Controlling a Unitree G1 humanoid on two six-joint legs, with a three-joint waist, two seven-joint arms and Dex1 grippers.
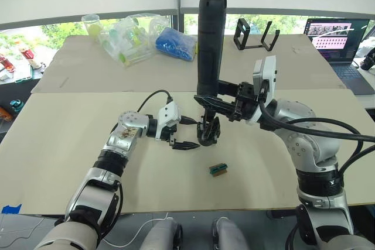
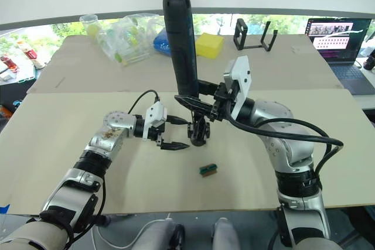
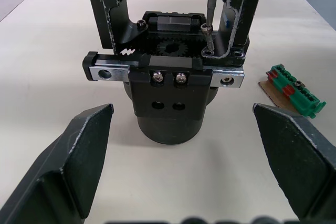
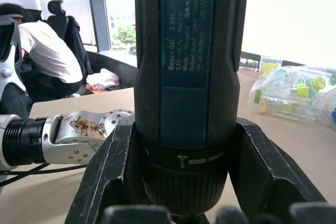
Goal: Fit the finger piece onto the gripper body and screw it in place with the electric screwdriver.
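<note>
My right claw (image 1: 220,105) is clamped on the electric screwdriver (image 1: 209,45), heavy and upright, bit on the gripper body (image 3: 167,103) mid-desk. Left claw (image 1: 183,133) stands apart beside it; I judge the body stiff.

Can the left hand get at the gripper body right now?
Probably yes. The left hand is open and empty, its fingers either side of the gripper body with bare table between. The electric screwdriver comes in from above, not from that side.
</note>
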